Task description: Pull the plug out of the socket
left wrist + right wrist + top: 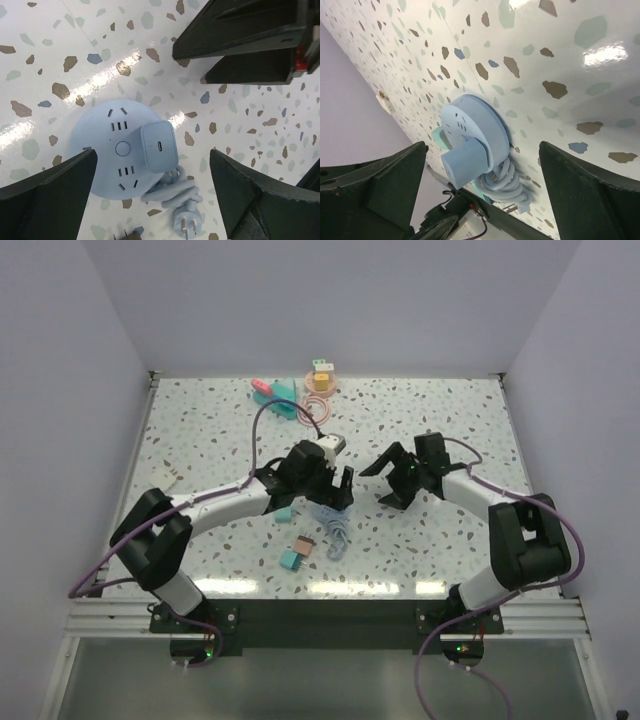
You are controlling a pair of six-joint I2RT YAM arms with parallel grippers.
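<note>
Plug looks rigid, slick, snug in the light socket; pinch its flat sides below the wide-apart left gripper.

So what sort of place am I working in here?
Most likely a robot test booth, not a home or workshop: plain pale walls box in a speckled tabletop, an aluminium rail runs along the near edge, and the props are small, like the round blue socket with its plug.
</note>
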